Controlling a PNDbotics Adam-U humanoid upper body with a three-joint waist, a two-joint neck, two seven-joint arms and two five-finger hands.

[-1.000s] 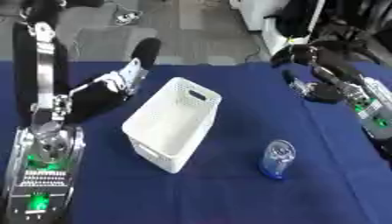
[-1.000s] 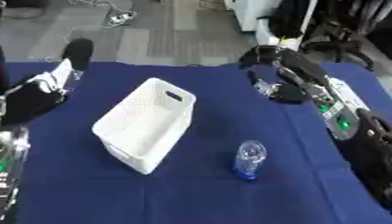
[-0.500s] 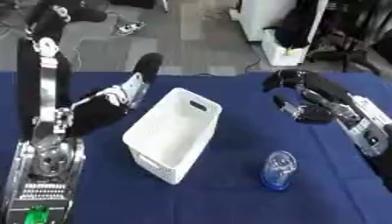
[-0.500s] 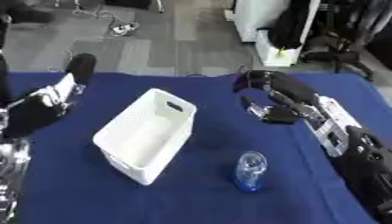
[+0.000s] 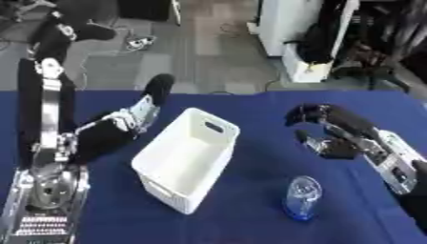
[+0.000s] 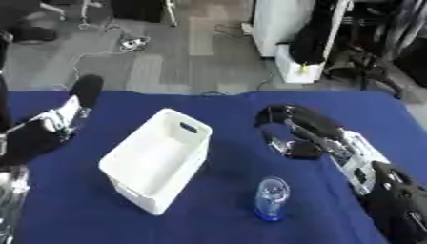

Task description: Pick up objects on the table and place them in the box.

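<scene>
Nearest the camera, a small clear blue-tinted object (image 5: 301,197), possibly a cup or a bottle though the view was too soft to settle it, stood upright on the blue table (image 5: 250,224), apart from everything else and just to the right of the box. The white box (image 5: 185,165) lay a little further in, open-topped, with a slot handle in its far end wall, set askew so that one corner pointed toward the viewer. It looked empty, as far as its interior could be seen.

Beyond the clear object and slightly to its right, the right hand (image 5: 332,136) hung over the cloth with thumb and fingers spread in a relaxed curve, grasping nothing and not touching the object. On the other side of the box, the left hand (image 5: 147,106) was raised above the table with its fingers bent, pointing away toward the far edge, also holding nothing. Past the table edge was grey floor (image 5: 208,52) with cables and office clutter.

The step in hand seemed to be the reach: nothing had been picked up and nothing was in the box. The next move would call for the right hand to drop nearer and lower until the clear object sat between thumb and fingers, close round it without tipping it, then lift it left over the box rim.
</scene>
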